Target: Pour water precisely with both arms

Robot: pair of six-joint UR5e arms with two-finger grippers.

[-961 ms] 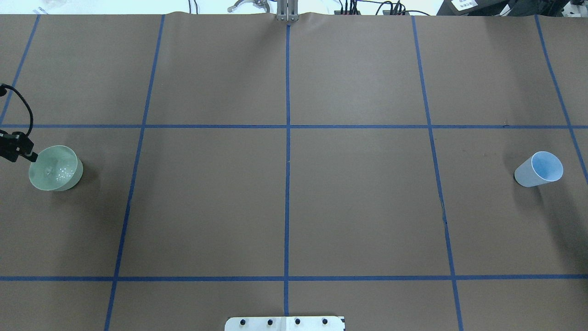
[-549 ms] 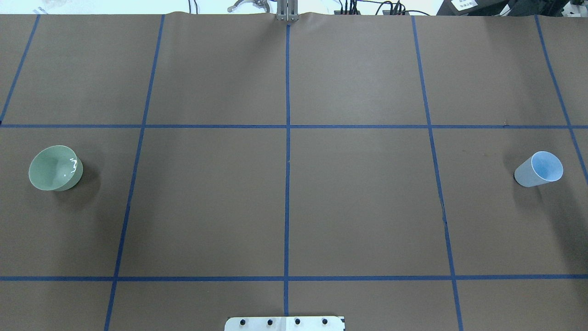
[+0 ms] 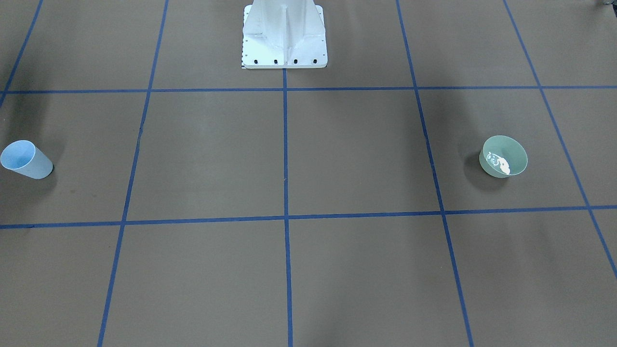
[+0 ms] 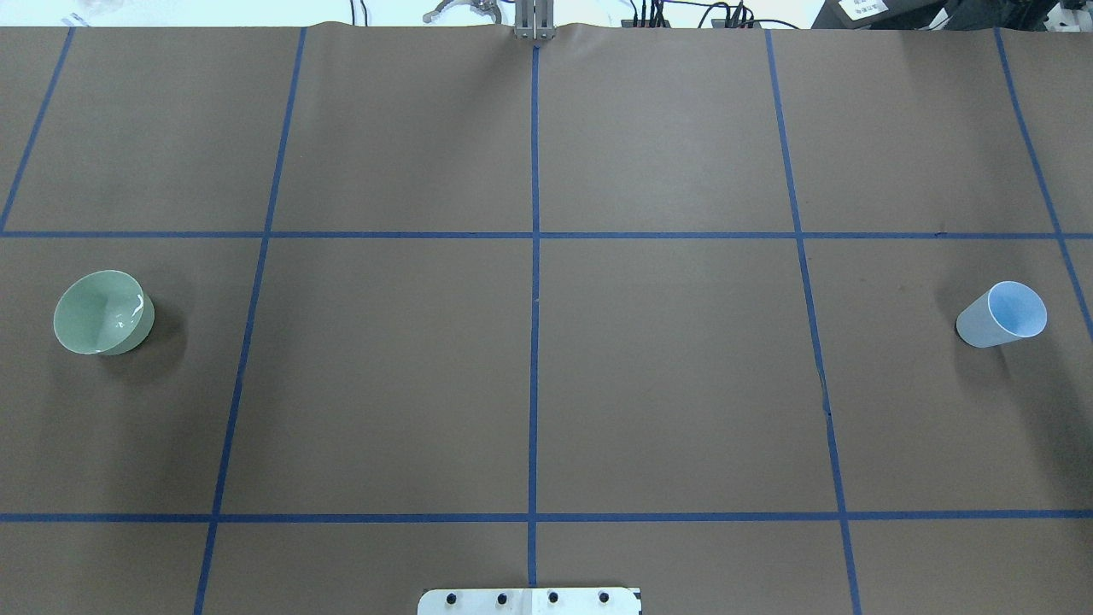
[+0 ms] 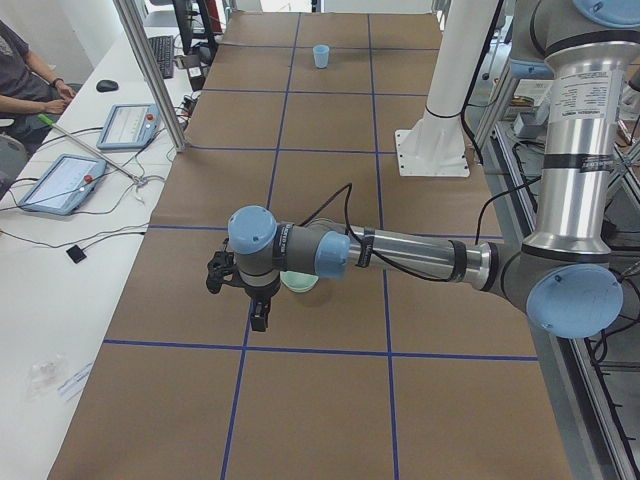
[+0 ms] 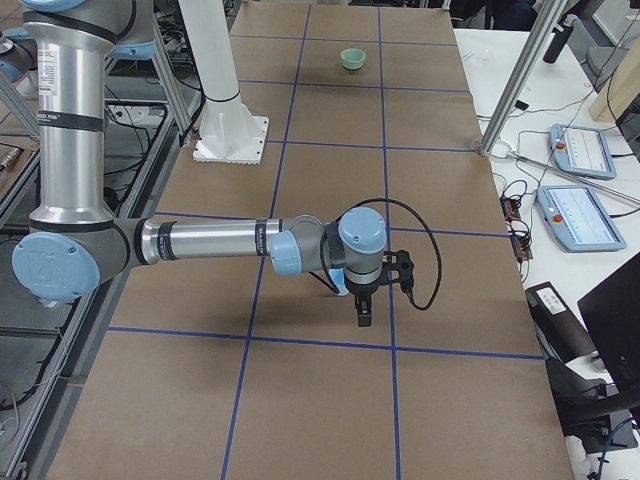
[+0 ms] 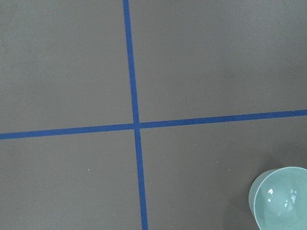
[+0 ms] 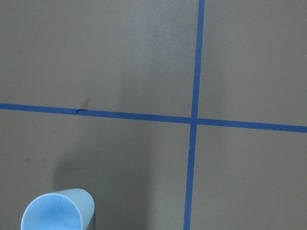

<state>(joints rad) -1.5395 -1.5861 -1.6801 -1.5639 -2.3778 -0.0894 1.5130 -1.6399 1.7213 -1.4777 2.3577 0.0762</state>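
Observation:
A pale green bowl (image 4: pixel 98 312) with water in it stands at the table's left; it also shows in the front view (image 3: pixel 503 156) and the left wrist view (image 7: pixel 280 199). A light blue cup (image 4: pixel 1003 313) stands upright at the right, also in the right wrist view (image 8: pixel 57 211). My left arm (image 5: pixel 400 255) reaches over the bowl, and its gripper (image 5: pixel 258 312) hangs just past it. My right arm (image 6: pixel 210 242) reaches over the cup, and its gripper (image 6: pixel 363 310) points down. I cannot tell whether either gripper is open or shut.
The white bolted pedestal (image 3: pixel 284 33) stands at the robot's side of the brown, blue-taped table (image 4: pixel 666 367). Control tablets (image 5: pixel 60 180) and cables lie on the white bench beyond the table's far edge, where a person (image 5: pixel 20 70) sits.
My left gripper, at the bowl's left rim a second ago, has moved out of the overhead view. The water in the bowl has calmed. The cup has not moved.

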